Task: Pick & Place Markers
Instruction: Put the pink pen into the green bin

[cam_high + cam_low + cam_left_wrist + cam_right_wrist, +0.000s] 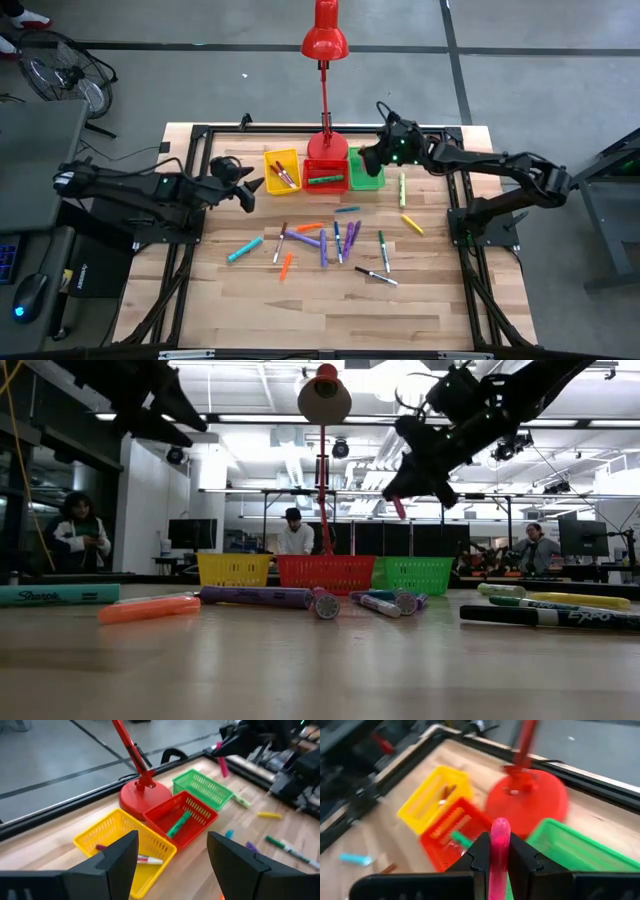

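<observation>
High overhead, low level; wrists close, probably sharing red bin [182, 822].

Lab; monitors [190, 533], benches, people [293, 532] behind table.

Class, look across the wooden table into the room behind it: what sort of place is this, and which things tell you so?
Most likely a robotics lab or workshop. Long ceiling strip lights run overhead, dark computer monitors stand on benches, and seated people work behind the wooden table.
</observation>
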Available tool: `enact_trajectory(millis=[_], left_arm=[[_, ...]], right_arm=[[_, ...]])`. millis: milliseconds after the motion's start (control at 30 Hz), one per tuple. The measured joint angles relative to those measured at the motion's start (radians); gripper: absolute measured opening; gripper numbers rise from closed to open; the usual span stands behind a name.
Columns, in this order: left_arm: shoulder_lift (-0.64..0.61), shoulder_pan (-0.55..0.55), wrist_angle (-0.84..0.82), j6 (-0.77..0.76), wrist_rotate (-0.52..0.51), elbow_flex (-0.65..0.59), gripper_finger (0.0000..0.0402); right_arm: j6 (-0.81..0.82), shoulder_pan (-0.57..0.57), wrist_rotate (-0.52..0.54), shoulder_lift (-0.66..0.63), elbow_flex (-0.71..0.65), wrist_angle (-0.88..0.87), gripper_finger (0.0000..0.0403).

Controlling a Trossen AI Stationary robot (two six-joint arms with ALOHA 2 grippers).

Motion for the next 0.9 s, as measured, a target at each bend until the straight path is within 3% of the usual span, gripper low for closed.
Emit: enact_trajectory(millis=[133,433,600,900], left_arm=[[-0.073,0.026,0.048,0.002,0.025,-0.069,0.0232],[-0.188,0.202,0.190,0.075,0.252,-0.172,0.0232],[-0.193,0.296,0.211,0.093,0.381,-0.188,0.0232],[-0.191,0.377,0.216,0.106,0.475,-0.188,0.0232]], right_arm=[[0.048,-0.046,0.020,0.001,0.000,-0.023,0.0035],[0.104,-0.068,0.025,0.065,0.000,-0.044,0.0034],[0.148,-0.066,0.019,0.143,0.000,-0.044,0.0036],[0.174,-0.066,0.015,0.173,0.000,-0.082,0.0038]])
